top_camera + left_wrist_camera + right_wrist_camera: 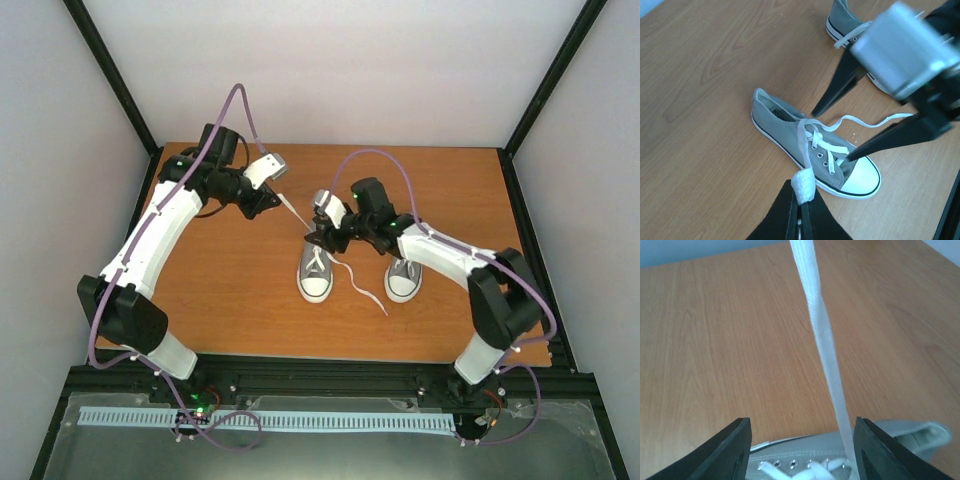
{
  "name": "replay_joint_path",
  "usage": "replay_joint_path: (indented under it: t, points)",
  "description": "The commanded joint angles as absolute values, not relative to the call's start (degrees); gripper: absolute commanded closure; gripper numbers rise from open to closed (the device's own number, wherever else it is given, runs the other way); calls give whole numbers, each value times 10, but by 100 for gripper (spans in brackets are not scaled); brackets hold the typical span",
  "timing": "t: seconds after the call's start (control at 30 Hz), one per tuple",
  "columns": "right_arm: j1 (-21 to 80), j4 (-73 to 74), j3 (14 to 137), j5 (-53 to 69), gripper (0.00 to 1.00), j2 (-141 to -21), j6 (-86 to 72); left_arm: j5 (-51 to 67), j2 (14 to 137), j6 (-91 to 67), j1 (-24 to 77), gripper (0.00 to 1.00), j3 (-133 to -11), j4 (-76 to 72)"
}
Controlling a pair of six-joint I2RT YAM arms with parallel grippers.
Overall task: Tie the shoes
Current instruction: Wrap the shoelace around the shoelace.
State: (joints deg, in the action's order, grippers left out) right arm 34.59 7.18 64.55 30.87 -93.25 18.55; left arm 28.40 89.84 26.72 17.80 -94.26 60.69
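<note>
Two grey shoes with white toe caps stand side by side, the left shoe [316, 276] and the right shoe [404, 278]. My left gripper [277, 198] is shut on the end of a white lace [298, 218], pulled taut up and away from the left shoe. The left wrist view has the folded lace end [803, 184] pinched at the left gripper [802, 202]. My right gripper [319, 240] hovers open over that shoe's tongue. In the right wrist view the taut lace [823, 340] rises inside the right gripper [802, 440], close to its right finger, above the shoe [810, 455].
The shoe's other lace [365, 292] trails loose across the wooden table [230, 290] toward the front edge. Black frame posts and white walls close in the table on three sides.
</note>
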Motion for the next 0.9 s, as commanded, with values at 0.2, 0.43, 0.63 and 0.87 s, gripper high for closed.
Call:
replay_joint_path:
  t: [0.2, 0.43, 0.63, 0.87]
  points:
    - [350, -60, 669, 309, 76, -1034, 203, 306, 895, 267, 178, 99, -969, 627]
    - [350, -104, 651, 271, 80, -1036, 178, 315, 897, 271, 178, 99, -975, 638]
    - [349, -95, 666, 261, 83, -1054, 184, 314, 897, 275, 178, 99, -988, 645]
    - [343, -82, 653, 248, 97, -1035, 162, 289, 894, 290, 178, 99, -926, 632]
